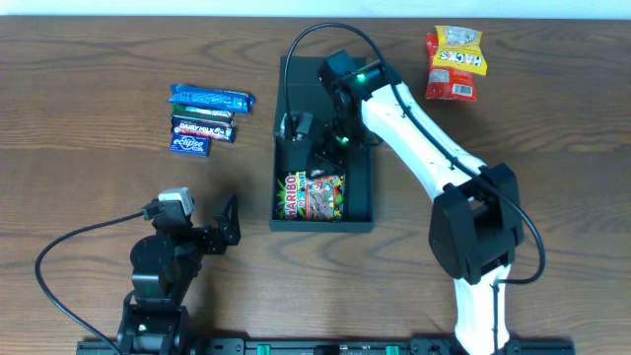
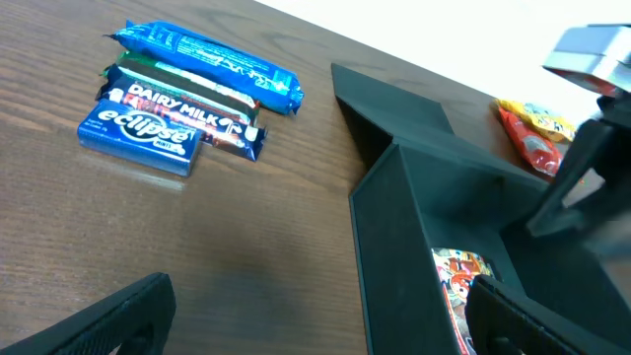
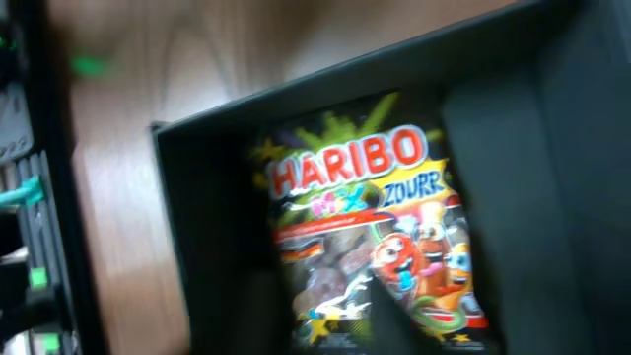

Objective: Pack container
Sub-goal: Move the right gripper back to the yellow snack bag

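The container (image 1: 360,182) is a dark rectangular box in the middle of the table, with its flap lid lying open at the far end. A Haribo bag (image 1: 315,196) lies in its near end. My right gripper (image 1: 310,138) hangs over the box just above the bag. In the right wrist view the Haribo bag (image 3: 365,197) fills the box floor (image 3: 532,148), and the blurred fingers (image 3: 325,316) are nearly closed with nothing between them. My left gripper (image 1: 225,225) is open and empty above the table left of the box. The left wrist view shows these fingers (image 2: 315,335) wide apart beside the container wall (image 2: 414,227).
Four snacks lie at the far left: a blue bar (image 1: 210,98), a green and black bar, a Dairy Milk bar (image 1: 202,127) and an eclipse pack (image 1: 189,144). A yellow Hacks bag (image 1: 455,64) lies on a red bag at the far right. The right arm reaches across the box from the right.
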Robot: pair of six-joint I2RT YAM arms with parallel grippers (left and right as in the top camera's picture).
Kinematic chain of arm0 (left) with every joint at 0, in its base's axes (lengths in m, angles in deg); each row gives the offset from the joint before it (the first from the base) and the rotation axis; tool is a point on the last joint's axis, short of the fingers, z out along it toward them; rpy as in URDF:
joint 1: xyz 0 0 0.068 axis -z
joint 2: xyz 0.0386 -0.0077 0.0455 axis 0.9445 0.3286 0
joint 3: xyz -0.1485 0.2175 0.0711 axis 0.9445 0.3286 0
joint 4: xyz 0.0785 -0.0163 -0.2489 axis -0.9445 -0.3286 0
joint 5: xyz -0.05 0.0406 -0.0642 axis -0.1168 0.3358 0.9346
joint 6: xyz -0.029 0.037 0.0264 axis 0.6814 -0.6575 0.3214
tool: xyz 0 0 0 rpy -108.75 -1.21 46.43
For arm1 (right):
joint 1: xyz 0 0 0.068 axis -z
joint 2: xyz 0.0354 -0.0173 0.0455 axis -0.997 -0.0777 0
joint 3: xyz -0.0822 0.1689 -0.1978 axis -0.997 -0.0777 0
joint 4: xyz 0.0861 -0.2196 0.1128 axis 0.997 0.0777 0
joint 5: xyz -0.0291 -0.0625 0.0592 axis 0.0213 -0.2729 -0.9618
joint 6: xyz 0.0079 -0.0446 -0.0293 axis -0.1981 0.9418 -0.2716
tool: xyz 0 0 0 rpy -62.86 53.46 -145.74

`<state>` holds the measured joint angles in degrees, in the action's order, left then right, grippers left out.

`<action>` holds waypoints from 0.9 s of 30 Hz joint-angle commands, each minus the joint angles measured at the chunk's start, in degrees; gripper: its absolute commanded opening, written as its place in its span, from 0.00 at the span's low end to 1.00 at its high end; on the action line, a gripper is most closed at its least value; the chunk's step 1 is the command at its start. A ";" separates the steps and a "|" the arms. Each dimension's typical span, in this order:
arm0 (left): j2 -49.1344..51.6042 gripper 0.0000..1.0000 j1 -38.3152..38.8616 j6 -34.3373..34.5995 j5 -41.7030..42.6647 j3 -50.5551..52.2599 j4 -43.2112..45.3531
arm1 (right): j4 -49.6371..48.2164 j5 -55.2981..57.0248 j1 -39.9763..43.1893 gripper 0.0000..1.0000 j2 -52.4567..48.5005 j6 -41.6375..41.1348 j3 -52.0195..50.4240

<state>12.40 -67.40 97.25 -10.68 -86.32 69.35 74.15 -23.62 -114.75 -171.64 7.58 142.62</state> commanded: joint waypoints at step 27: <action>0.09 0.95 -0.13 -3.41 -8.76 0.24 -0.90 | -10.86 19.26 30.42 0.01 -5.09 -49.94 21.59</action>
<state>12.40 -67.40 94.65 -16.97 -86.32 68.43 63.50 -2.49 -85.03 -172.98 -38.75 164.39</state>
